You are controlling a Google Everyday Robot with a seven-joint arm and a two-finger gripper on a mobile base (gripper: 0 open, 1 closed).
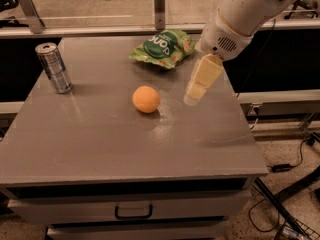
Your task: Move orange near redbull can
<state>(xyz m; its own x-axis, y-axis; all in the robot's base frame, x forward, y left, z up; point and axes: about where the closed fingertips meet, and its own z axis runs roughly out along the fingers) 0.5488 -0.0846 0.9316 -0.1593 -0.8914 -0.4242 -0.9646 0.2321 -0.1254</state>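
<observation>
a white robot arm [245, 14] reaches in from the upper right. its cream gripper [192, 98] hangs tip-down above the table [120, 144], just right of the orange [146, 99] and apart from it, likely lining up for a grasp. whether the gripper is open or closed cannot be told. the orange, 1 small, smooth, round fruit, sits near the middle of the table. the can [54, 67], slim and silver, stands upright at the far left, well apart from the orange. a green snack bag [162, 48] lies at the back.
</observation>
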